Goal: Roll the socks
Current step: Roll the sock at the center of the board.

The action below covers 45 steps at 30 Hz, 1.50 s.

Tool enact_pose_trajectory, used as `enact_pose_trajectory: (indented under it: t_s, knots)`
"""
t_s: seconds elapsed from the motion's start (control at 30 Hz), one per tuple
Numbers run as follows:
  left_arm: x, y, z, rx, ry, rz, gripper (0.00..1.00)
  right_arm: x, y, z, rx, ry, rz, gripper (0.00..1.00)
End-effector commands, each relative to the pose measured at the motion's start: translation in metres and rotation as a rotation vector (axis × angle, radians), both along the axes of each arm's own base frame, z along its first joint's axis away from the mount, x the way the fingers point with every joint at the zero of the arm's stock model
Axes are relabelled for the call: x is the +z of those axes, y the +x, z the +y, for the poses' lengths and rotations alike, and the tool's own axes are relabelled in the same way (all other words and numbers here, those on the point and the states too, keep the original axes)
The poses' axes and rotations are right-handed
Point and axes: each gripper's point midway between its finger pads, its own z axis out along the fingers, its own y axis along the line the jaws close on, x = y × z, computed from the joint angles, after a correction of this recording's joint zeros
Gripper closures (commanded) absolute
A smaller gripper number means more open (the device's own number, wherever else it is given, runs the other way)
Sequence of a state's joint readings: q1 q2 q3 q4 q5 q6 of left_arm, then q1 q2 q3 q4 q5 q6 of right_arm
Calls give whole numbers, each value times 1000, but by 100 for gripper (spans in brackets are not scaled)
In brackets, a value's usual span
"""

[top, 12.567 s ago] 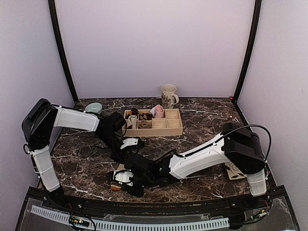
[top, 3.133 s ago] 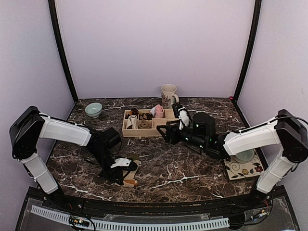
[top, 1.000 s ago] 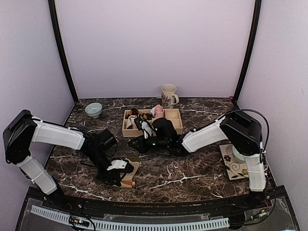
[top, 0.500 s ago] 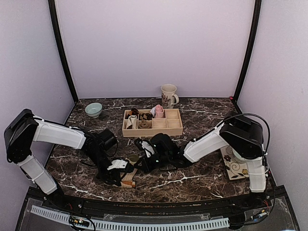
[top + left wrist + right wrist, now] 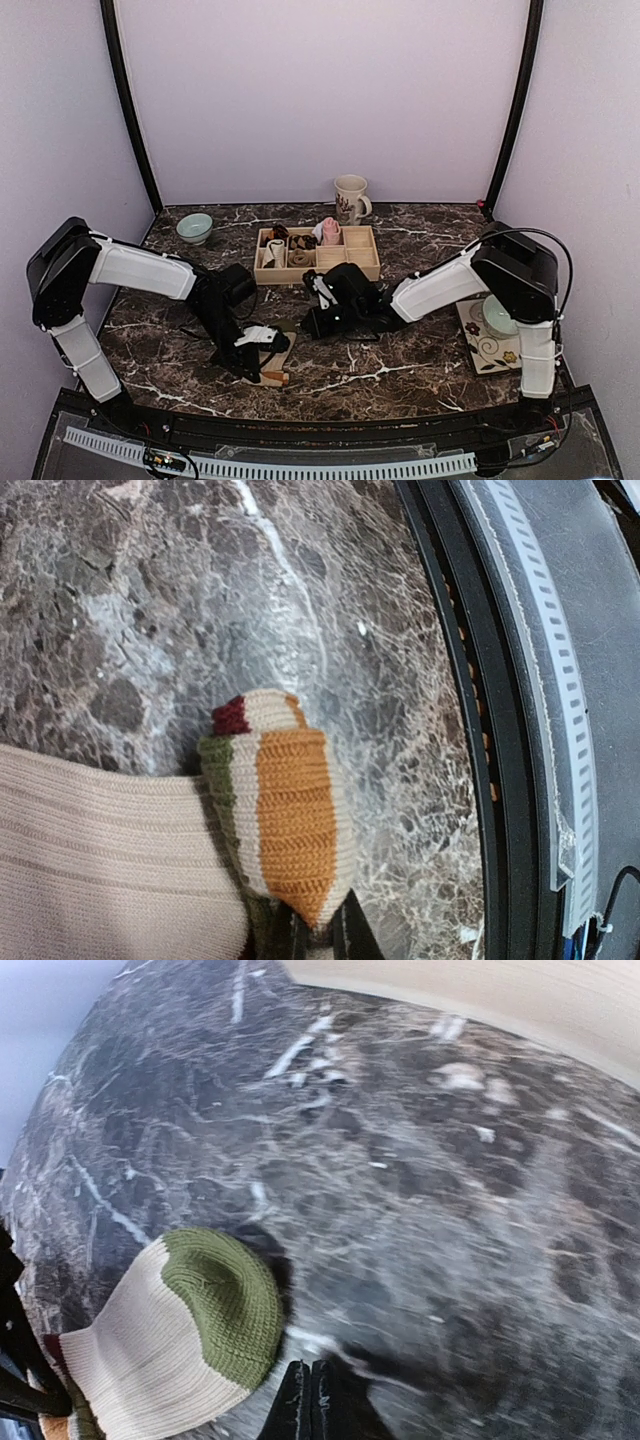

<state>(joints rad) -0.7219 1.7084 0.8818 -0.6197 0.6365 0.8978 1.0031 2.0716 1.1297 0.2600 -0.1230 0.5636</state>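
Observation:
One of the socks (image 5: 272, 358) is tan and lies near the table's front edge. Its orange, cream, green and dark-red striped cuff (image 5: 285, 810) fills the left wrist view, beside its ribbed tan body (image 5: 100, 860). My left gripper (image 5: 312, 938) is shut on the tip of that cuff (image 5: 265, 366). In the right wrist view the sock's green toe (image 5: 225, 1305) and cream foot lie on the marble. My right gripper (image 5: 308, 1400) is shut and empty, just right of the toe without touching it (image 5: 308, 326). A pink sock bundle (image 5: 330, 232) stands in the wooden tray.
The wooden tray (image 5: 345, 268) with small rolled bundles sits behind the right gripper; its pale wall (image 5: 520, 1000) shows in the right wrist view. A mug (image 5: 350, 198), a green bowl (image 5: 195, 227) and a patterned coaster (image 5: 487, 345) stand around. The black front rail (image 5: 500, 730) is close.
My right gripper has pulled back up and to the right, away from the sock, and its jaws have shut. The left arm has shifted slightly right, still holding the cuff.

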Motion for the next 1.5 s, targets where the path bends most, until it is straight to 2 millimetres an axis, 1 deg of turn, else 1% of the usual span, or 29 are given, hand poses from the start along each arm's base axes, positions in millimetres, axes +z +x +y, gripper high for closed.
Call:
enact_pose_trajectory:
  t_s: [0.0,0.07,0.1,0.2,0.27,0.3,0.33,0.43,0.47,0.53,0.57,0.63,0.73,0.87,0.93,1.0,1.13,1.2,1.27,1.3,1.33,1.37,1.43,1.47]
  knots:
    - [-30,22,13,-20,134,-94,100,-3,12,-36,-109,-110,-28,100]
    - [-26,24,10,-29,127,-94,100,10,13,-36,-116,-64,-54,100]
    - [-25,23,10,-32,123,-91,100,18,13,-32,-110,-34,-61,100]
    - [-25,17,13,-33,116,-79,100,40,12,-9,-43,46,-59,100]
    - [-28,13,17,-34,120,-80,100,49,9,5,1,87,-45,100]
    - [-30,12,18,-33,126,-78,100,50,7,7,14,97,-37,100]
    - [-31,11,20,-34,132,-78,100,63,9,17,26,132,-46,100]
    - [-33,9,23,-36,145,-76,100,80,5,30,67,190,-45,100]
    - [-33,9,24,-36,145,-75,100,82,1,36,91,214,-33,100]
    - [-33,8,24,-36,145,-74,100,79,-8,49,143,226,-2,100]
    - [-33,8,24,-35,144,-75,100,74,-11,56,160,215,10,100]
    - [-32,9,23,-32,139,-80,100,59,-13,60,160,190,34,100]
    - [-31,9,23,-33,131,-86,100,37,-7,57,106,160,65,100]
    - [-32,9,23,-37,131,-88,100,13,-8,52,85,131,95,100]
    - [-32,9,23,-38,133,-88,100,-2,-8,45,66,97,106,100]
    - [-32,9,23,-42,135,-87,100,-8,-5,36,35,69,98,100]
    - [-33,10,23,-45,143,-80,100,-12,8,11,-51,23,56,100]
    - [-33,11,22,-48,146,-77,100,-13,16,0,-89,1,33,100]
    - [-33,15,19,-44,146,-81,100,-3,23,-2,-108,9,-2,100]
    - [-32,18,16,-39,144,-84,100,-5,23,-9,-116,-7,-13,100]
    - [-32,21,14,-35,141,-87,100,-3,23,-13,-121,-14,-28,100]
    - [-31,23,12,-30,137,-88,100,3,25,-15,-126,-14,-55,100]
    - [-30,27,7,-27,132,-85,100,23,30,-25,-149,1,-138,100]
    - [-30,28,6,-24,133,-76,100,37,32,-34,-168,21,-193,100]
